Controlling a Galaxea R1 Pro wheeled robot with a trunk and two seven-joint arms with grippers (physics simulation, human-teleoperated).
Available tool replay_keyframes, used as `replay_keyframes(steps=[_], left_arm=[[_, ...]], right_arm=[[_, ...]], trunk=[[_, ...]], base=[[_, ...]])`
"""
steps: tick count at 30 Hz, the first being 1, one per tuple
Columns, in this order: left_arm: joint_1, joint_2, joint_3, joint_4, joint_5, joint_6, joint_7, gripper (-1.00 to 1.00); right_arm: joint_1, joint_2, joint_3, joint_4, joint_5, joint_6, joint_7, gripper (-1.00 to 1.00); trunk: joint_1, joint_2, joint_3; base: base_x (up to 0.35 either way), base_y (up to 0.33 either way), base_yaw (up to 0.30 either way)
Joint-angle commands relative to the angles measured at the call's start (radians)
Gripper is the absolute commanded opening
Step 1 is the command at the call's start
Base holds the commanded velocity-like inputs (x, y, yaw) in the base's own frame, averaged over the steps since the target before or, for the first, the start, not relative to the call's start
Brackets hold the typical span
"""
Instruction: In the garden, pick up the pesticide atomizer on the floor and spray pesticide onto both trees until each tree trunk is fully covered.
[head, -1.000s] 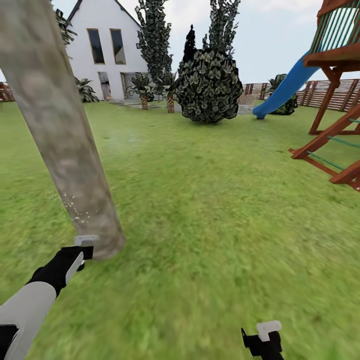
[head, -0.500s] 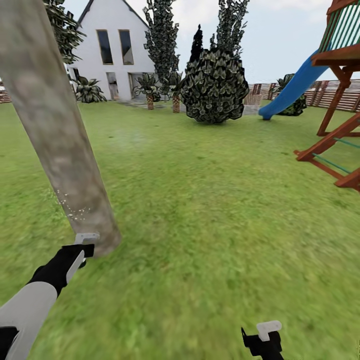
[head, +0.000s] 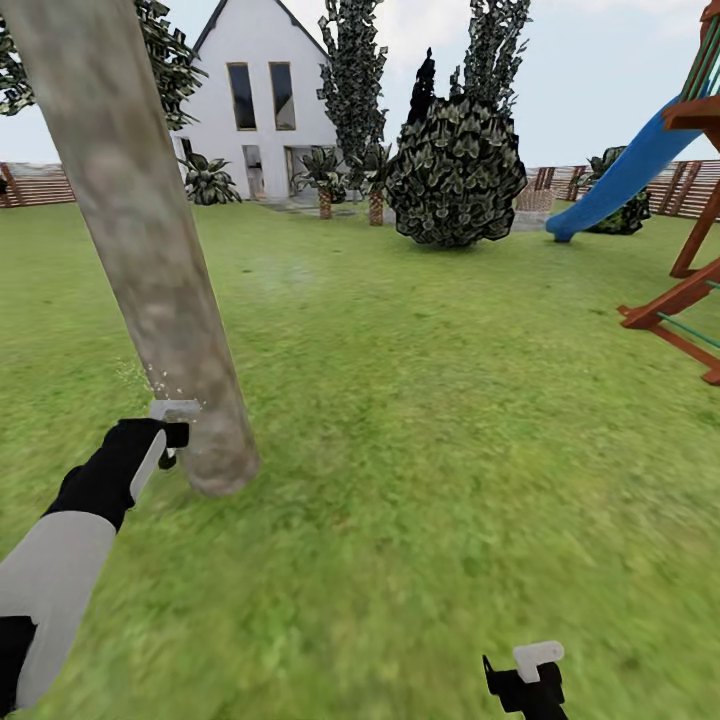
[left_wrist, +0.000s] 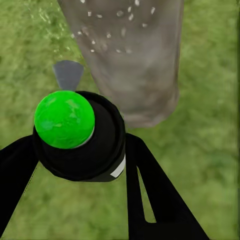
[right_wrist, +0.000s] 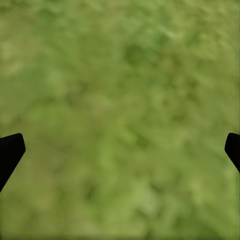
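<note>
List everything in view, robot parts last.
tree trunk: one, grey-brown, beside left gripper
pesticide atomizer: one, black, green top, between left gripper's fingers
spray droplets: whitish specks, low on trunk
house: one, white, far
round bush: one, dark green, mid lawn
slide: one, blue, right
play frame: one, red-brown, right
fence: brown slats, far
left gripper: shut on atomizer
right gripper: open over grass

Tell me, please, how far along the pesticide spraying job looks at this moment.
Done: the pesticide atomizer is off the floor, clamped in the left gripper. In hand: it points at the base of the tree trunk, where pale droplets speckle the bark low down. Left: the trunk higher up looks bare, and the second tree remains. The right gripper hangs open over grass.
</note>
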Motion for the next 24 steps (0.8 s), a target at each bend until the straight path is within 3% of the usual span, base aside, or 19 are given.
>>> replay_keyframes(steps=[1,7,10,18,22,24], left_arm=[[-0.001,0.001,0.0,-0.007,0.001,0.002,0.0,-1.0],[0.008,0.004,0.004,-0.108,0.001,0.006,0.013,-1.0],[0.008,0.001,0.003,-0.113,0.001,0.004,0.041,-1.0],[0.012,0.004,0.004,-0.105,0.001,0.005,0.046,-1.0],[0.064,0.027,0.05,-0.096,0.001,0.006,0.045,-1.0],[0.075,0.028,0.053,-0.096,0.001,0.006,0.045,-1.0]], right_arm=[[0.0,0.0,0.0,0.0,0.0,0.0,0.0,1.0],[0.0,0.001,0.0,-0.001,0.0,0.0,0.0,1.0],[0.0,0.001,0.0,-0.001,0.0,0.0,0.0,1.0],[0.0,0.001,0.0,-0.001,0.0,0.0,0.0,1.0],[0.001,0.001,0.0,0.0,0.0,0.0,0.0,1.0],[0.001,0.001,0.0,0.0,0.0,0.0,0.0,1.0]], trunk=[[0.0,0.0,0.0],[0.0,0.0,0.0],[0.0,0.0,0.0],[0.0,0.0,0.0],[0.0,0.0,0.0],[0.0,0.0,0.0]], base=[[0.0,0.0,0.0],[0.02,-0.023,0.0],[0.16,-0.202,0.0],[0.115,-0.251,0.0],[0.135,-0.253,0.112],[0.221,-0.2,0.261]])
